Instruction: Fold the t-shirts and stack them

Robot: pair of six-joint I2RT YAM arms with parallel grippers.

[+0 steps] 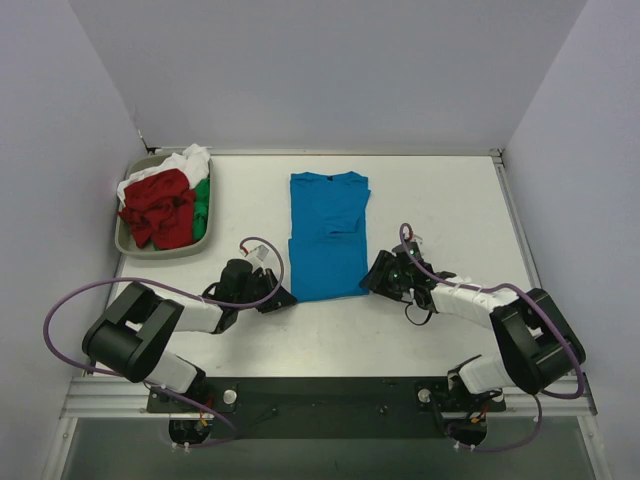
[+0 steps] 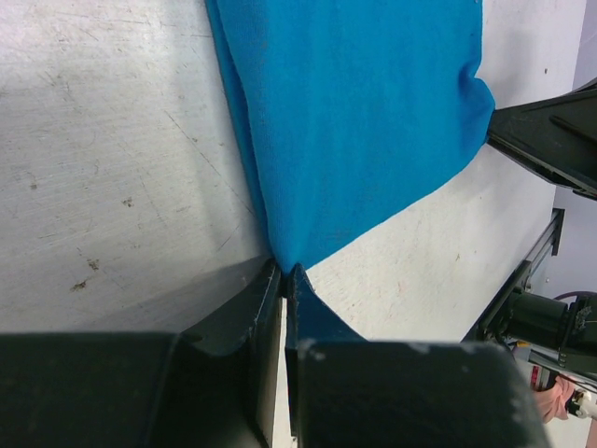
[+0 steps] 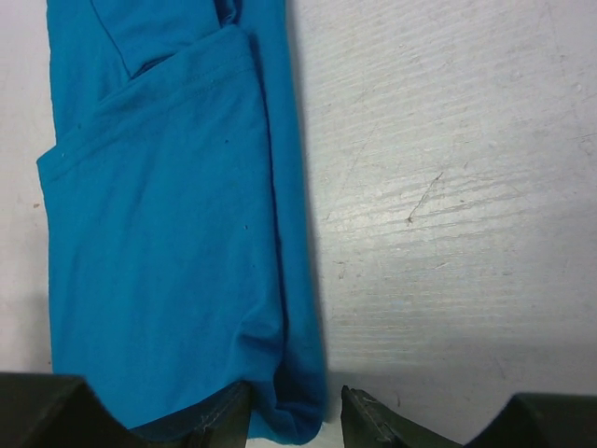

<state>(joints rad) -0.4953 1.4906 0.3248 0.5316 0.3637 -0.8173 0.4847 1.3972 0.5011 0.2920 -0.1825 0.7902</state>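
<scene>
The bright blue t-shirt point(image 1: 328, 235) lies flat in the middle of the table, folded into a long strip with its collar at the far end. My left gripper point(image 1: 283, 297) is at its near left corner. In the left wrist view the jaws point(image 2: 283, 273) are pinched shut on the tip of the blue cloth point(image 2: 354, 121). My right gripper point(image 1: 372, 278) is at the near right corner. In the right wrist view its gripper point(image 3: 294, 420) is open, with the blue corner point(image 3: 159, 233) lying between the two fingers. Red point(image 1: 160, 208), green point(image 1: 203, 205) and white point(image 1: 190, 160) t-shirts lie crumpled in the tray.
The grey oval tray point(image 1: 130, 243) stands at the far left corner of the table. White walls close off the left, back and right. The bare metal tabletop point(image 1: 440, 200) lies to the right of the blue shirt. Purple cables loop off both arms.
</scene>
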